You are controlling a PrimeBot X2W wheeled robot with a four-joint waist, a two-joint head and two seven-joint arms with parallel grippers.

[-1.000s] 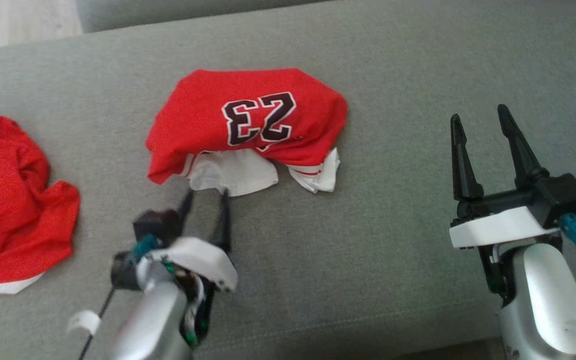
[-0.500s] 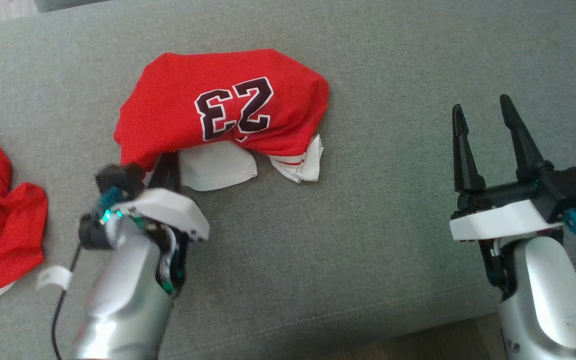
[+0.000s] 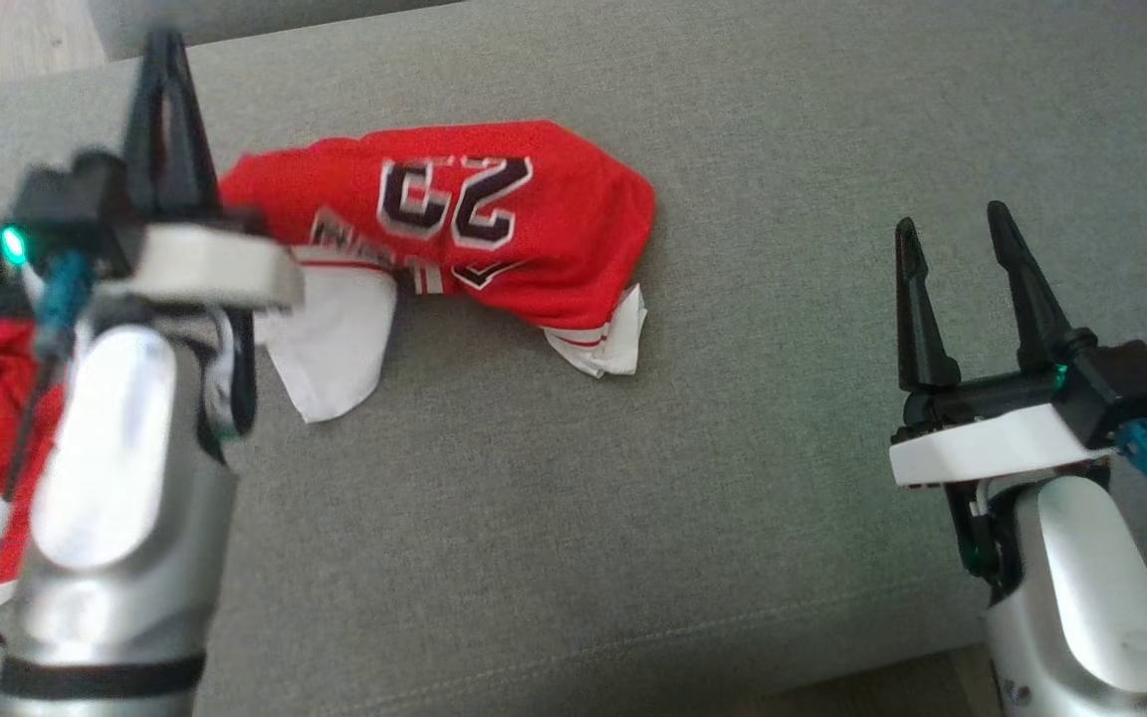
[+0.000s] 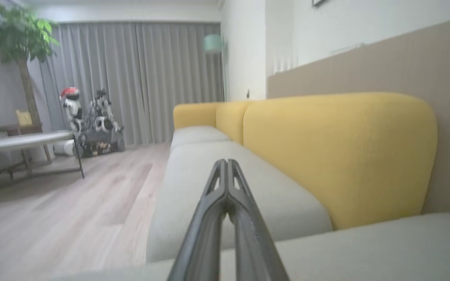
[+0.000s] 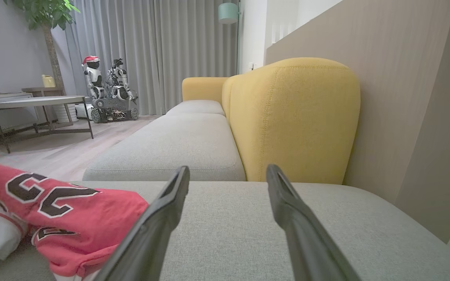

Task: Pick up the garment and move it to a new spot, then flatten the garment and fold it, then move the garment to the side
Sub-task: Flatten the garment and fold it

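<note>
Left hand (image 3: 165, 60) pinched fully together, tips bare; right hand (image 3: 952, 227) spread wide, holding nothing.

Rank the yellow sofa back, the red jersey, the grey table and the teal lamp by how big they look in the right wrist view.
1. yellow sofa back
2. red jersey: close behind, but it lies nearest the camera and the frame edge cuts it off, so these two are unsure
3. grey table
4. teal lamp

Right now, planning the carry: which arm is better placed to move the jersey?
Probably left: the left gripper, shut, is at the jersey's left end; the right gripper, open, stands apart.
</note>
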